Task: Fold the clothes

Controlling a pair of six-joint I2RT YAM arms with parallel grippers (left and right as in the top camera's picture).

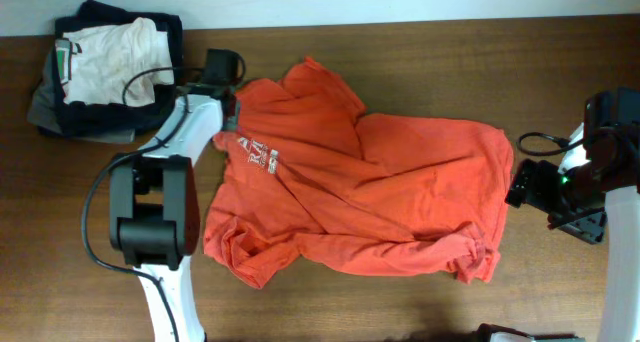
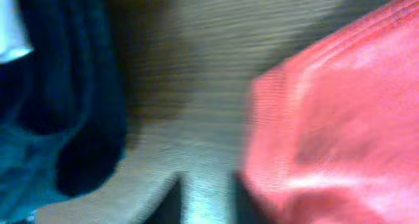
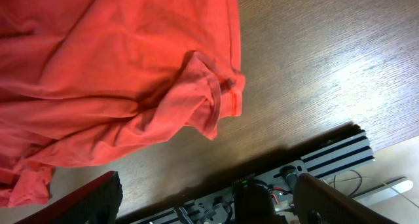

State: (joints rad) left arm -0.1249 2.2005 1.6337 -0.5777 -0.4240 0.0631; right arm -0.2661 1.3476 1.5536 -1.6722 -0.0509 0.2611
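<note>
The orange-red T-shirt (image 1: 370, 192) lies crumpled and spread across the middle of the wooden table, with its white lettering (image 1: 258, 157) face up near its left side. My left gripper (image 1: 233, 104) is at the shirt's upper left edge. In the blurred left wrist view its fingers (image 2: 208, 201) are apart over bare table, with the shirt (image 2: 327, 119) just to their right. My right gripper (image 1: 520, 187) is beside the shirt's right edge. In the right wrist view its fingers (image 3: 209, 198) are wide open and empty, short of the shirt's folded corner (image 3: 203, 99).
A pile of white, navy and grey folded garments (image 1: 110, 67) sits at the back left corner, close to my left gripper, and shows as dark cloth in the left wrist view (image 2: 59, 86). A metal mounting rail (image 3: 327, 158) runs along the table's edge by the right arm.
</note>
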